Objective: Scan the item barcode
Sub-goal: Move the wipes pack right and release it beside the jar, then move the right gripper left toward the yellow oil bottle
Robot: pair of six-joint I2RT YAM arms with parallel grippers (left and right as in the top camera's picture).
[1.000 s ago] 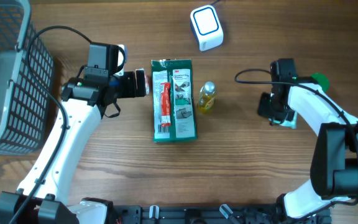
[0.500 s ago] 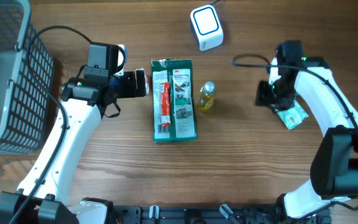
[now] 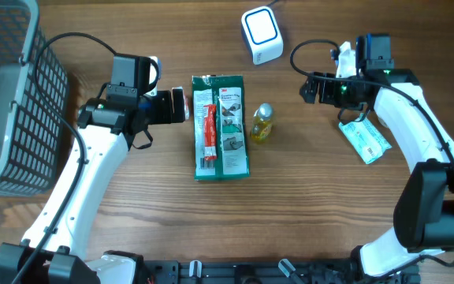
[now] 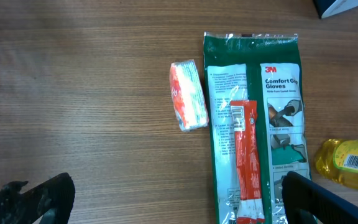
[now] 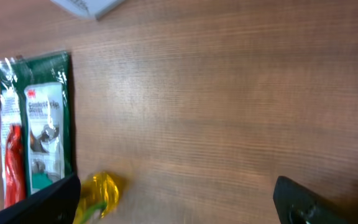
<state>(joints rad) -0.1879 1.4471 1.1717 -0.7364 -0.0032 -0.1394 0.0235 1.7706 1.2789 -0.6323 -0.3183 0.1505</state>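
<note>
The pale-green packet (image 3: 365,140) lies on the table (image 3: 306,213) at right, just released by my right gripper (image 3: 307,88), jaws spread like my left gripper (image 3: 184,106), so its scan seems done.

The green glove package (image 4: 253,124) is showing a "3M" logo and, beneath it, "Comfort G… Gloves", the second word's ending not being clear. Its panel of small print is staying illegible. The yellow bottle (image 4: 347,165) is displaying a barcode with unreadable digits. The red sachet (image 4: 246,162) is bearing a white label too fine to read.
</note>
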